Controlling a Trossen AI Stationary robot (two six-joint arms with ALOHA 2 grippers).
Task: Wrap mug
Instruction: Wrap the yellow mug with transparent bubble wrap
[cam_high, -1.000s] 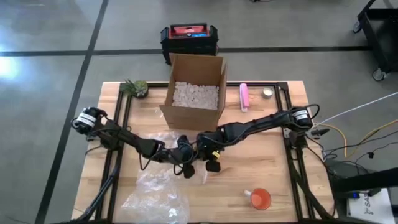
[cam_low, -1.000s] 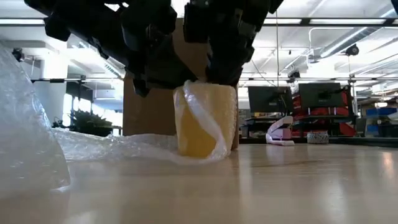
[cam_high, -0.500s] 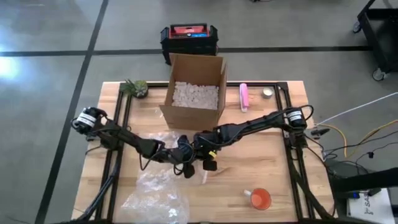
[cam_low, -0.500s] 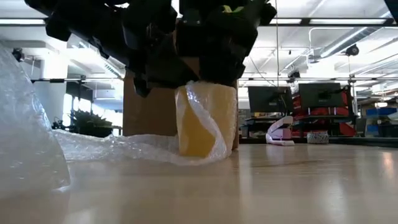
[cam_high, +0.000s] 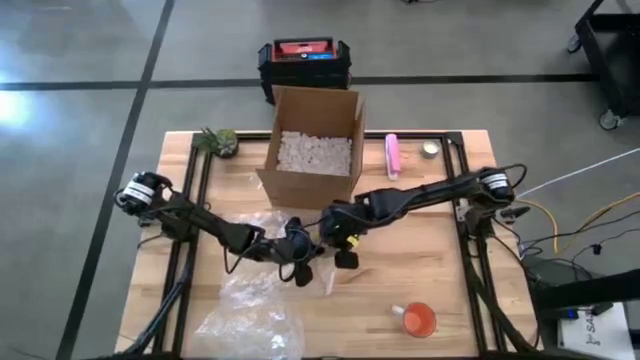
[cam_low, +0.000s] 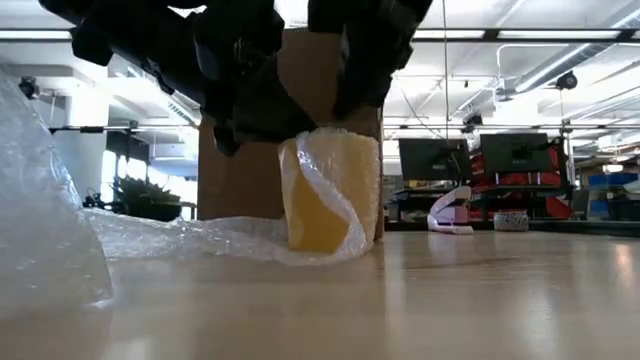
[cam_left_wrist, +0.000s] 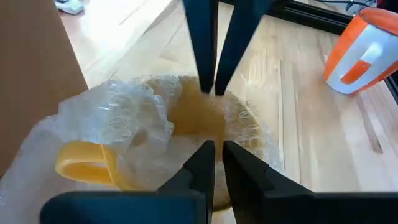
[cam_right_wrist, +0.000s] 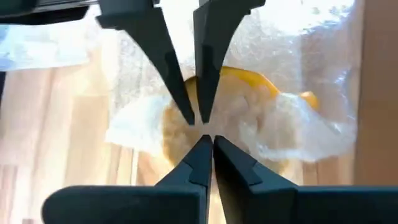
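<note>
Mug (cam_low: 330, 195), yellow, upright near the middle of the table (cam_high: 440, 270), just in front of the cardboard box (cam_high: 310, 178). Partly sheathed in bubble wrap (cam_low: 180, 238): film drawn round the mug and folded over the rim, remainder trailing flat across the wood toward the left arm's side. Handle (cam_left_wrist: 87, 163) poking out past the film.

Left gripper (cam_left_wrist: 215, 149) and right gripper (cam_right_wrist: 207, 142) both poised directly over the mug's mouth, tip to tip from opposite sides. Fingers of each drawn nearly together, only a slit between them; no telling from these views whether film is caught in either slit. Placement judged purposeful: tips set at the mouth to tuck the loose upper edge of the wrap down inside, thereby locking the sheet against springing open. Opposed approach judged to steady the mug against tipping under a one-sided push.

Wrapping judged partial: far side of the mug covered too in the low view, but rest of the sheet still trailing.

Count of items:
- mugs, two: the yellow one and an orange mug (cam_high: 418, 320) well apart, near the table's front edge on the right arm's side
- cardboard boxes, one, filled with white packing pieces
- grippers, two
- loose heaps of bubble wrap, one (cam_high: 250, 318), near the front on the left arm's side
- small potted plants, one (cam_high: 220, 140)
- pink objects, one (cam_high: 393, 156), beside the box
- black-and-red cases, one (cam_high: 303, 60), on the floor beyond the table
</note>
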